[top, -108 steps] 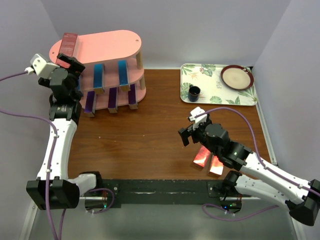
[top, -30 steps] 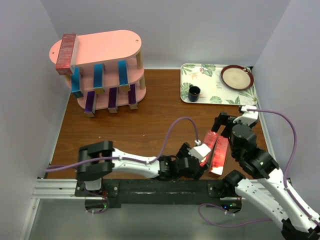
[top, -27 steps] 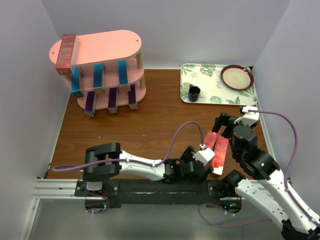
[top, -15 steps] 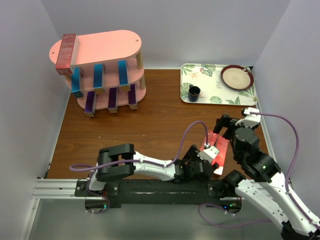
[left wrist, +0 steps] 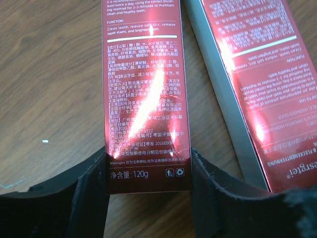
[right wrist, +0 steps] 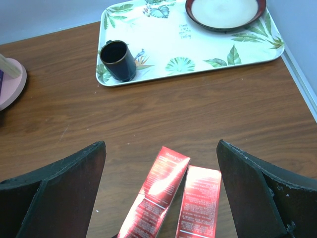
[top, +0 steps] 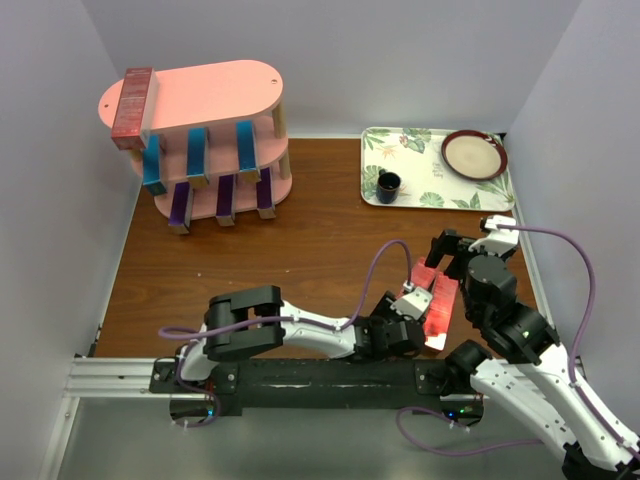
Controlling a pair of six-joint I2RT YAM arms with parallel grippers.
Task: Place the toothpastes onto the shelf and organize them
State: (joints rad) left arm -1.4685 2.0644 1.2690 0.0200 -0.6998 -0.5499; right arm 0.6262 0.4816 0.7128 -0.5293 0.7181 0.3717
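**Gripping a red carton by its end**

Clamped narrow with the left end effector (left wrist: 147, 166) on the near end of the red carton (left wrist: 143, 89), flat on the surface (top: 290, 250) at lower right of the top view, just beside a second red carton (left wrist: 257, 89). Keep both pads square on the long sides, lift level, and avoid nudging the neighbour. Leave the right end effector (right wrist: 161, 148) wide and empty above. Carry to the shelf (top: 215, 90), upper left.
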